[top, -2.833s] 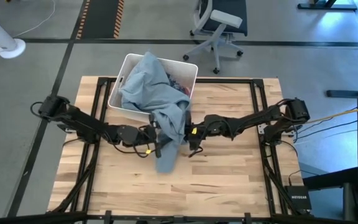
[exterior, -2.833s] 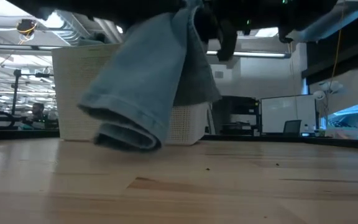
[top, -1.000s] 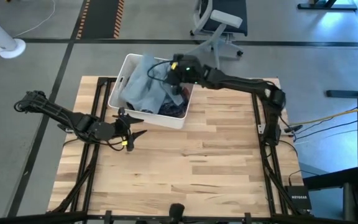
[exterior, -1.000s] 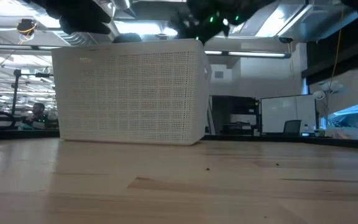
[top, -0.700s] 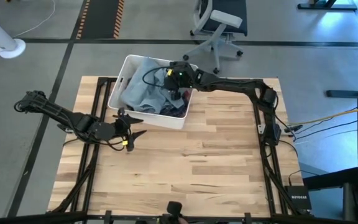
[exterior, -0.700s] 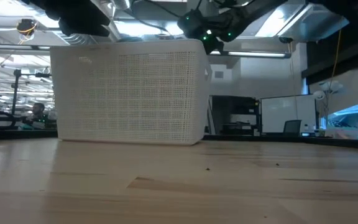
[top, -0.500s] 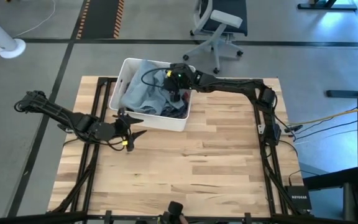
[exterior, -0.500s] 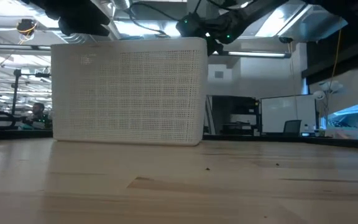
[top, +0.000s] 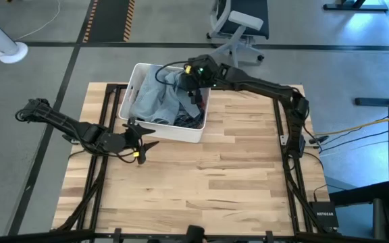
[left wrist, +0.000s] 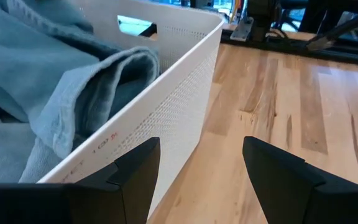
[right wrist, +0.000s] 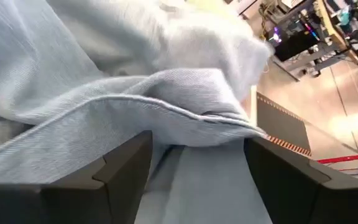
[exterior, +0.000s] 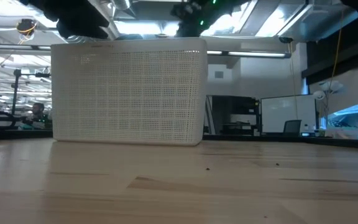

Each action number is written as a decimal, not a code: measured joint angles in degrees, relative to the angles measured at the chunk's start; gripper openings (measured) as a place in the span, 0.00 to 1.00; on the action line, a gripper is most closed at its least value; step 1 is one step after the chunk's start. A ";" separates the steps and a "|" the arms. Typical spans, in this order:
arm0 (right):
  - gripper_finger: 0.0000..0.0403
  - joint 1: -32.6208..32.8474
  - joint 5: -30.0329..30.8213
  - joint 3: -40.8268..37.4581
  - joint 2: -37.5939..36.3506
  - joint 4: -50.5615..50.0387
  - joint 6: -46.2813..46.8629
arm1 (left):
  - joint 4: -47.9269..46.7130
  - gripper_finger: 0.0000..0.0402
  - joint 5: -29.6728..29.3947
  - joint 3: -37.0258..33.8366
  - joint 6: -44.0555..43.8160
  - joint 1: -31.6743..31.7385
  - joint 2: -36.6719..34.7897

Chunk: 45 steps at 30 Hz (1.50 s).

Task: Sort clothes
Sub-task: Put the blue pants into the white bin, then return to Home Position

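Note:
A white plastic bin (top: 128, 94) stands at the table's far middle, holding the clothes. A light blue denim piece (top: 152, 100) lies crumpled on top in its left part. Darker items (top: 192, 119) fill the near right corner. My right gripper (top: 188, 88) hangs open over the bin's right side, and in its wrist view a fold of the denim (right wrist: 166, 93) lies just ahead of the fingers. My left gripper (top: 147, 139) waits open outside the bin's near wall (left wrist: 166, 106), empty and high over the table. My right gripper comes at the denim piece from above, slanting from the table's right, with its fingers spread beside a stitched fold (right wrist: 185, 115). I cannot tell whether they touch the cloth. The denim lies slack in the bin.
Bare wooden tabletop (top: 235, 175) spreads to the right of the bin and toward the near edge. Dark frame rails (top: 279, 121) run along the table's sides. An office chair (top: 235, 30) and a fan base (top: 9, 50) stand on the floor beyond.
My right gripper has dipped down toward the clothes in the bin and come back up toward the far edge. The denim piece lies in the bin.

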 joint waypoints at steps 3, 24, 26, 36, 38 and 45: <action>0.68 0.11 0.60 2.47 -2.15 -3.67 -0.97 | -0.96 0.56 0.01 0.00 -0.55 0.00 0.00; 0.68 0.12 4.67 -16.02 -31.36 -18.32 1.05 | -0.06 0.47 -0.01 0.00 4.75 -2.33 -2.70; 0.68 0.13 5.00 -23.51 -37.15 -14.02 2.06 | 0.74 0.43 -0.22 -0.39 5.57 -3.13 -4.47; 0.68 0.13 -6.57 -56.94 -66.80 6.16 11.13 | 10.34 0.25 8.04 -7.65 11.31 -5.75 -15.67; 0.68 0.13 -9.05 -61.90 -71.65 9.15 12.20 | 13.56 0.21 10.22 -10.07 12.80 -5.74 -17.17; 0.61 0.13 -13.09 -76.13 -83.51 18.67 14.46 | 24.15 0.12 14.26 -19.31 13.17 -4.34 -20.52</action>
